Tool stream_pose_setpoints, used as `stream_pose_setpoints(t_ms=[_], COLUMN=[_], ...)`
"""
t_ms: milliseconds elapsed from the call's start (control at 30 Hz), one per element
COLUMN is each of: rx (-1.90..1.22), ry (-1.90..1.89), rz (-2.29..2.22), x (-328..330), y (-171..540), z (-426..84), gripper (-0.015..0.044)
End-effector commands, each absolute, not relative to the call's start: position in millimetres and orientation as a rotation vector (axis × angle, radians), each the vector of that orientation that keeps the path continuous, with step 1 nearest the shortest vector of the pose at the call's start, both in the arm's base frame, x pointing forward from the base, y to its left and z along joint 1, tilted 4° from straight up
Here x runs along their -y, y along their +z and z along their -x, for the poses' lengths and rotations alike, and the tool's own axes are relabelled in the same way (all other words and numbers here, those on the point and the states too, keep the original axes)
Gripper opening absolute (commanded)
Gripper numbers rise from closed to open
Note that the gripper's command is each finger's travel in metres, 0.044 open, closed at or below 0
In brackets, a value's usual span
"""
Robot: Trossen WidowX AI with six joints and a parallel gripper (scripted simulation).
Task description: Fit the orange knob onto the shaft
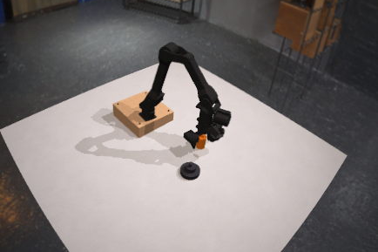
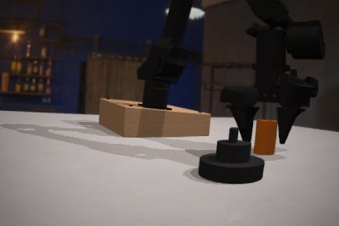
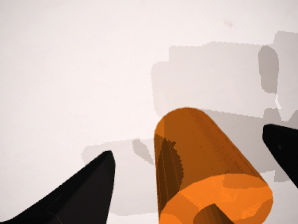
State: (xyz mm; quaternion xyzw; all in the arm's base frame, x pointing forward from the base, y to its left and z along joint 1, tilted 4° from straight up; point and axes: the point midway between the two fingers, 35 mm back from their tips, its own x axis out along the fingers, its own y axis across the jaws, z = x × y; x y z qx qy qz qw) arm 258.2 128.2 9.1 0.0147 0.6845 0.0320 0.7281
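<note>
The orange knob stands upright on the white mat. Its top face and part of its hole show at the bottom of the wrist view; the hole's flat side cannot be made out. The round dark pedestal stands nearby, with the bare shaft upright on its raised centre. My gripper points down and is open, its fingers on either side of the knob, with a gap to each finger in the wrist view. The fingertips are above the mat. The shaft's flat side cannot be seen.
The arm's wooden base block stands on the white mat, behind the pedestal in the exterior view. Arm shadows fall across the mat. Shelving stands far behind on the floor.
</note>
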Motion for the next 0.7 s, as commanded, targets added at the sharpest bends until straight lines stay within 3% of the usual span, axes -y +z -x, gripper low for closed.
stream_pose_setpoints(t_ms=[0,33,367,567,667], rx=[-1.514,-1.514,-1.514,-1.514,-1.514], ry=[0.068,0.068,0.068,0.068,0.068], rz=[-0.036,-0.036,-0.036,-0.036,-0.036], x=[-128.1,-128.1,-128.1,-128.1,-128.3], y=[3.1,2.8,2.8,2.8,7.0], z=[-256.4,-256.4,-256.4,-256.4,-257.3], gripper=[0.044,0.044,0.0177,0.0138,0.0059])
